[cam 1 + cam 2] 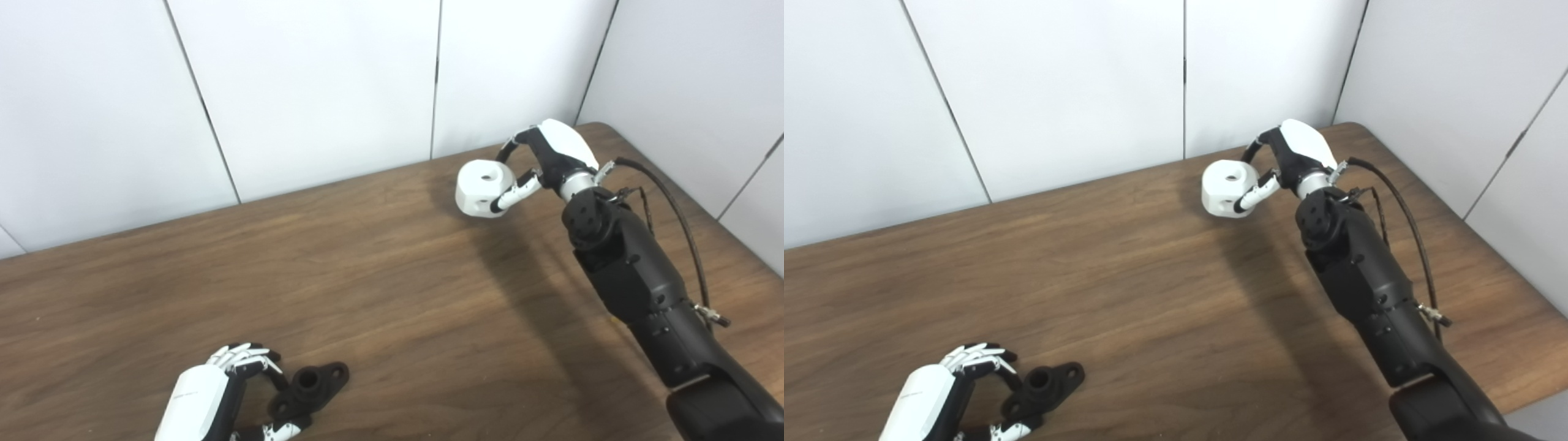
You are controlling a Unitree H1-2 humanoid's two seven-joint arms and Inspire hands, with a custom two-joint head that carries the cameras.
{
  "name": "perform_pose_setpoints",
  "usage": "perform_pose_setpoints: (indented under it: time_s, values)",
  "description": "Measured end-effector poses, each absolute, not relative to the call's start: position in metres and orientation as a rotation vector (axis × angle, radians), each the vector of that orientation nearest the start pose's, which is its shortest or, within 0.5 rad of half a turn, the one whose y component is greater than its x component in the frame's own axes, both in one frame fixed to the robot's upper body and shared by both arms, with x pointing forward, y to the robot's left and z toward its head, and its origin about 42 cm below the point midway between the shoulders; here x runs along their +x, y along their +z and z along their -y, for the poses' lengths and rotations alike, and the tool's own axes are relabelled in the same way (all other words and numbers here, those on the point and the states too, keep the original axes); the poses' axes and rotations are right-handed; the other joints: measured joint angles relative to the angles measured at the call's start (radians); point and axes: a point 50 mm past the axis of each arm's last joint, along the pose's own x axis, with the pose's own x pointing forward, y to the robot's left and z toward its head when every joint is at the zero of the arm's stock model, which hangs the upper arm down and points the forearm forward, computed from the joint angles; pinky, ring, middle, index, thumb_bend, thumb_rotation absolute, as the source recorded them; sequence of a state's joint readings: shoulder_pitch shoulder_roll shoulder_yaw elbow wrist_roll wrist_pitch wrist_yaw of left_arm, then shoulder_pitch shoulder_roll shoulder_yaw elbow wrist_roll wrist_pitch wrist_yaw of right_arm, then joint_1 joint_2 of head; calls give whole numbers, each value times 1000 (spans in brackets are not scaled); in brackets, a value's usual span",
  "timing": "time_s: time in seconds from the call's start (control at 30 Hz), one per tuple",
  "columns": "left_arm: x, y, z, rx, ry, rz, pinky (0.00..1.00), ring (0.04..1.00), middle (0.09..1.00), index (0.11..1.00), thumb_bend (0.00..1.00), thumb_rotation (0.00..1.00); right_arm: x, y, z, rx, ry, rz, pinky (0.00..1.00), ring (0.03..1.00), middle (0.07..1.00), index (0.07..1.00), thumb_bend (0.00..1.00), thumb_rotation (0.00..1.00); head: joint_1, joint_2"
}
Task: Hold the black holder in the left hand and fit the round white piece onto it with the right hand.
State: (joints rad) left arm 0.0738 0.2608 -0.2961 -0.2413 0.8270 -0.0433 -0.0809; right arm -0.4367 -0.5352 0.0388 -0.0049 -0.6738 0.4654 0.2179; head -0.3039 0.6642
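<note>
Nearest to me, at the bottom left of the view, my left hand point(205, 398) is lying low on the wooden table point(380, 294) with its fingers point(245, 356) curling around one end of the black holder point(309, 387). The thumb is reaching in from below, so I am reading this as a grip on the holder (its far lug and raised centre boss are sticking out to the right, flat on the wood). Farther back and well apart, toward the table's far right corner, my right hand point(1289, 156) is gripping the round white piece point(1226, 187), fingers behind it and the thumb pressing its front side. The piece is showing a hole in its top face and is sitting close to the white wall panels point(1059, 79).
</note>
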Motion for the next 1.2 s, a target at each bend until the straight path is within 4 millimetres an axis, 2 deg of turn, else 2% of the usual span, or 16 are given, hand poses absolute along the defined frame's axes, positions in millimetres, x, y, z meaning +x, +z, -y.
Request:
perform_pose_setpoints:
  time_s: [0.1, 0.3, 0.47, 0.6, 0.7, 0.73, 0.83, 1.03, 1.2]
  values:
    - [244, 129, -199, 1043, -340, 253, 897, 826, 733, 485, 519, 42, 396, 271, 353, -1145, -134, -71, 1000, 961, 812, 484, 524, 137, 31, 5]
    - [244, 128, -195, 1054, -335, 256, 908, 836, 741, 485, 519, 42, 384, 284, 329, -1177, -7, -23, 1000, 923, 781, 483, 525, 136, 81, 12]
    - [243, 126, -188, 1052, -323, 253, 916, 843, 748, 486, 519, 43, 373, 296, 313, -1200, 91, 18, 977, 887, 759, 482, 524, 136, 153, 29]
    - [242, 125, -184, 1056, -319, 258, 921, 845, 749, 486, 519, 43, 366, 302, 302, -1212, 143, 28, 982, 909, 772, 482, 525, 136, 173, 32]
    - [242, 125, -181, 1055, -314, 258, 926, 848, 751, 486, 519, 44, 357, 306, 285, -1197, 174, 58, 998, 910, 784, 482, 525, 134, 201, 38]
    - [242, 125, -180, 1055, -314, 258, 929, 851, 753, 486, 519, 44, 353, 307, 279, -1193, 196, 66, 992, 900, 790, 482, 525, 134, 236, 47]
    - [242, 124, -176, 1053, -312, 257, 940, 856, 757, 485, 519, 44, 345, 309, 267, -1183, 250, 85, 935, 886, 786, 482, 525, 133, 264, 54]
    - [243, 124, -171, 1060, -306, 248, 952, 865, 765, 486, 519, 44, 334, 317, 258, -1189, 295, 101, 933, 929, 794, 482, 524, 133, 285, 60]
    - [244, 125, -165, 1067, -309, 256, 955, 864, 764, 486, 520, 45, 327, 315, 236, -1174, 361, 107, 938, 912, 790, 481, 525, 135, 295, 74]
